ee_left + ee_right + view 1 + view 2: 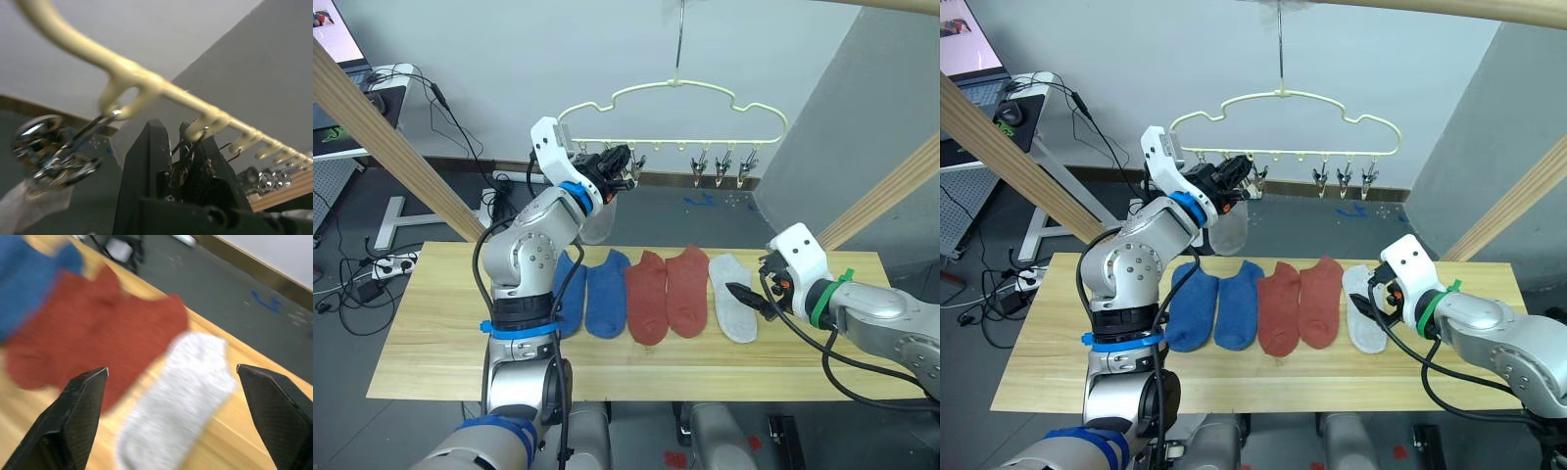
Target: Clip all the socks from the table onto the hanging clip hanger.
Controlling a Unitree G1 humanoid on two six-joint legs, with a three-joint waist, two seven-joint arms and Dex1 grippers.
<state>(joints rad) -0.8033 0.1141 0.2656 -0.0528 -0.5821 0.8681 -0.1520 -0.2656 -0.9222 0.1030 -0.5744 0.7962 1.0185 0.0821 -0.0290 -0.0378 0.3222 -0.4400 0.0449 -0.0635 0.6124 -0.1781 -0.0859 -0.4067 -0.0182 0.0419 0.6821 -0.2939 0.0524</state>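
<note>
The pale yellow clip hanger [675, 96] hangs above the far edge of the table [431, 323]. My left gripper [619, 168] is raised to its lower bar and shut on a silver clip [183, 166] near the left end. Beside it a light grey sock [595, 227] dangles from another clip [54, 152]. On the table lie two blue socks [589, 292], two brick red socks [668, 292] and one light grey sock [734, 297] in a row. My right gripper [746, 298] hovers open just over the grey sock [181, 401], a finger on either side.
Three free clips [724, 164] hang toward the hanger's right end. Slanted wooden frame poles [396, 142] [891, 191] rise on both sides of the table. A desk with a laptop [347, 69] and floor cables [382, 266] stand at the back left.
</note>
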